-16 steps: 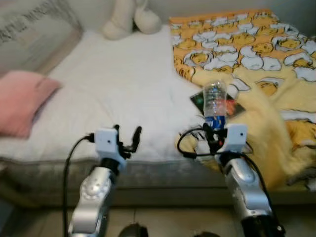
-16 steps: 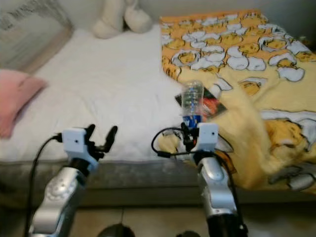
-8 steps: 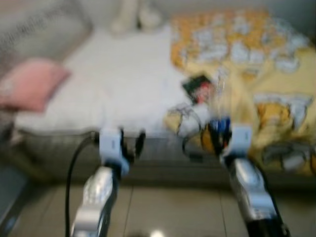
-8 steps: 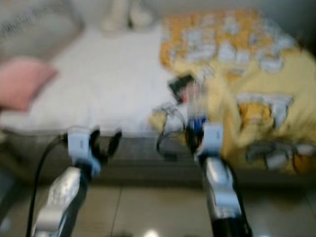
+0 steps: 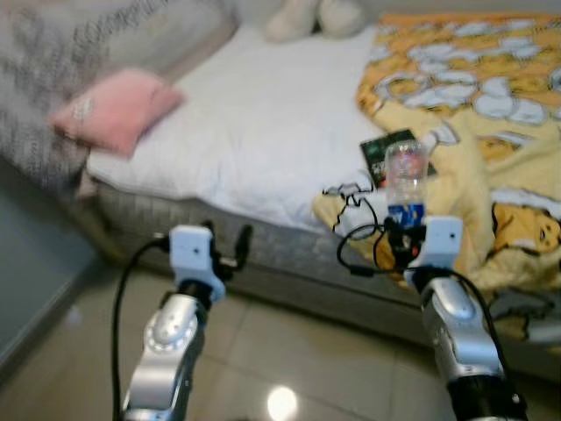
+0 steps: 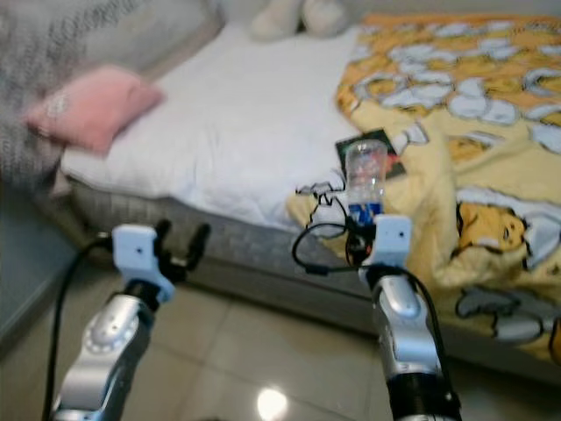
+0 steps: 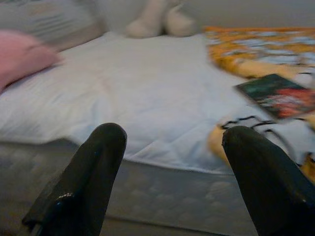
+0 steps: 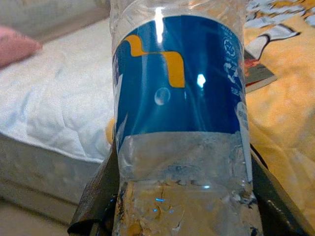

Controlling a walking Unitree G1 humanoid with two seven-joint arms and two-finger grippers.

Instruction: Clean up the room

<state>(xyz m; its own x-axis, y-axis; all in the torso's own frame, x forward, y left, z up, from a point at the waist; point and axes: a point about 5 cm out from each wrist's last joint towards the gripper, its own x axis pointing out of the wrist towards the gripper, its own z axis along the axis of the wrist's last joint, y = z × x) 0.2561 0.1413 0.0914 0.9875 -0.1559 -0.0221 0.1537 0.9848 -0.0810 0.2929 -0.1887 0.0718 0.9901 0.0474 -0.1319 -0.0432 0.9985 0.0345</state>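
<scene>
My right gripper [image 5: 396,243] is shut on a clear plastic bottle [image 5: 406,184] with a blue label, held upright in front of the bed's near edge. The right wrist view shows the bottle [image 8: 179,123] pinched between the two black fingers. My left gripper [image 5: 226,248] stands open and empty over the tiled floor, short of the mattress side; its two fingers [image 7: 93,172] frame the white sheet. A dark book [image 5: 393,153] lies on the bed where the white sheet meets the yellow blanket.
The bed [image 5: 263,132] runs across the view with a pink pillow [image 5: 118,110] at its left, a pale plush toy [image 5: 316,16] at the back and a yellow duck-print blanket [image 5: 473,96] on the right. My right gripper's black cable [image 5: 346,195] loops in front of the blanket's edge. Tiled floor [image 5: 289,360] lies below.
The camera has pulled back and turned, so more floor and the bed's left side show. Both grippers keep their pose; the right one still grips the bottle.
</scene>
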